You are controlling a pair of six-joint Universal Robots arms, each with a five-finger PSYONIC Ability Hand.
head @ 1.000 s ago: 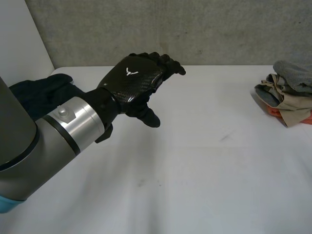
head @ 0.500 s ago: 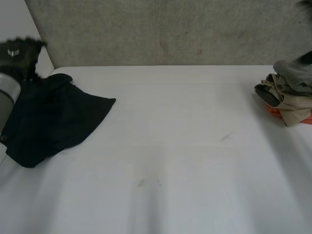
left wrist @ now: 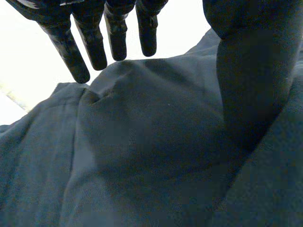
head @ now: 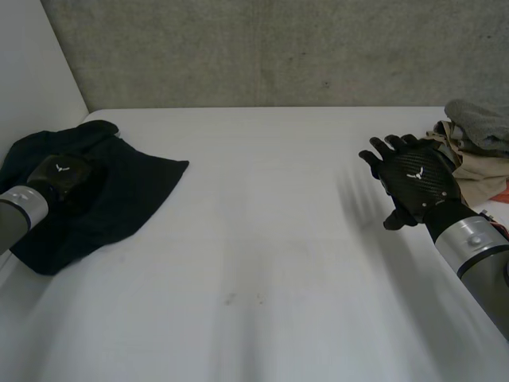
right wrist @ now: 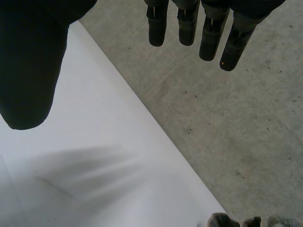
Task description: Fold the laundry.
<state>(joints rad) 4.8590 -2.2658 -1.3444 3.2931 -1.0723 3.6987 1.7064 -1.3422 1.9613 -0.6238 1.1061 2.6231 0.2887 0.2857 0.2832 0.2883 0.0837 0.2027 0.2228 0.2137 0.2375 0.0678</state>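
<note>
In the head view the black left hand (head: 67,177) blends into the crumpled dark navy cloth (head: 131,187) beneath it, so its fingers are hard to make out there. The grey left forearm (head: 16,211) covers part of the cloth's left side. The heaped pile of grey, beige and orange clothes (head: 477,139) at the far right of the white table (head: 270,270) is cut off by the view's edge and partly hidden behind the black right hand (head: 415,181).

The cloth lies rumpled at the far left of the table, with the left hand over its left-middle part. The left wrist view shows that hand's fingers (left wrist: 97,45) straight and apart from the thumb, gripping nothing, with cloth (left wrist: 151,156) under the palm; whether the thumb touches it is unclear.

The right hand is well apart from the cloth, just left of the pile. Its fingers (right wrist: 188,26) are straight and spread wide over bare table (right wrist: 85,165), pointing at the rough grey wall (right wrist: 236,118).

Half a second ago the left hand was raised at the far left corner and the right hand had barely entered; the cloth has not moved.
</note>
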